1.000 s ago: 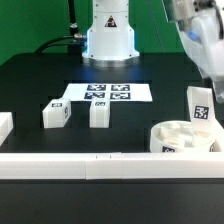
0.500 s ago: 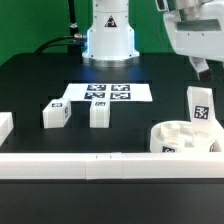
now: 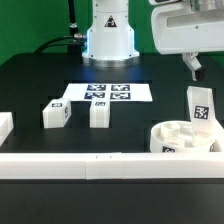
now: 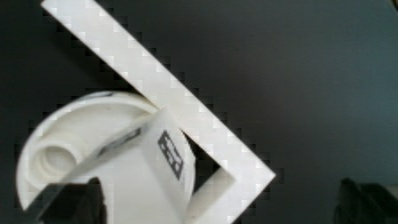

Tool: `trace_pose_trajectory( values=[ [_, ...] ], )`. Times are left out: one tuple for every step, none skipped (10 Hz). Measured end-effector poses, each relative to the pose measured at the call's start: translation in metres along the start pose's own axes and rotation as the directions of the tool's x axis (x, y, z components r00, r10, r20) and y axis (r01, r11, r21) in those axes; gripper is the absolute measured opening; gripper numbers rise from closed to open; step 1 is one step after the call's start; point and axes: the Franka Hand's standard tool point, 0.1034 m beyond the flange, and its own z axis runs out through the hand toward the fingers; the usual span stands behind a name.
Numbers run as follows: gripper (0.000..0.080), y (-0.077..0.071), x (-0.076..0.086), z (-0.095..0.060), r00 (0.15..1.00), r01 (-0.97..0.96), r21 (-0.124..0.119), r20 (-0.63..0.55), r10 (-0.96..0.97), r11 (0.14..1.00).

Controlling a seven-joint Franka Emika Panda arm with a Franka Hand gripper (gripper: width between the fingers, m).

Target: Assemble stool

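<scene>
My gripper (image 3: 194, 66) hangs high in the upper right of the exterior view, above and behind the round thick white plastic seat disc (image 3: 183, 136), which sits in the lower right corner against the long white border rail (image 3: 90, 162). In the wrist view my dark fingers (image 4: 59, 200) show at opposite edges, spread wide with nothing clamped between them.

One short white leg block with a black-and-white tag (image 3: 200, 108) stands upright in the seat, apparently in a socket. Two loose tagged leg blocks lie in the left half of the exterior view. One is the left block (image 3: 55, 114); the other (image 3: 99, 114) lies just in front of the marker board (image 3: 108, 93).

I judge the step in hand to be turning the standing leg in its socket. To do it well I should line my open fingers up over the standing leg before I go down. I should come down square over the leg standing in the seat and close on its flat sides near the middle. That way it stays plumb when I turn it in its socket.
</scene>
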Motion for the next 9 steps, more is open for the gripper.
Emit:
trace_pose_trajectory(
  values=[
    [0.0649, 0.0002, 0.0001, 0.0002, 0.998, 0.059, 0.0, 0.0, -0.059, 0.998],
    [0.0649, 0.0005, 0.0003, 0.0003, 0.992, 0.129, -0.001, 0.0, -0.129, 0.992],
    [0.0649, 0.0006, 0.0003, 0.0005, 0.977, 0.215, -0.002, 0.0, -0.215, 0.977],
    [0.0649, 0.0007, -0.0009, 0.0012, 0.918, 0.396, -0.051, -0.009, -0.397, 0.917],
    [0.0649, 0.0008, -0.0011, 0.0014, 0.854, 0.52, -0.065, -0.003, -0.521, 0.852],
    [0.0649, 0.0011, -0.0002, 0.0006, 0.78, 0.625, -0.077, 0.005, -0.626, 0.777],
    [0.0649, 0.002, 0.0003, 0.0012, 0.738, 0.673, -0.077, 0.011, -0.675, 0.735],
    [0.0649, 0.0027, 0.0009, 0.0012, 0.696, 0.717, -0.076, 0.016, -0.718, 0.693],
    [0.0649, 0.0031, 0.0013, 0.0012, 0.657, 0.752, -0.076, 0.02, -0.753, 0.654]
  ],
)
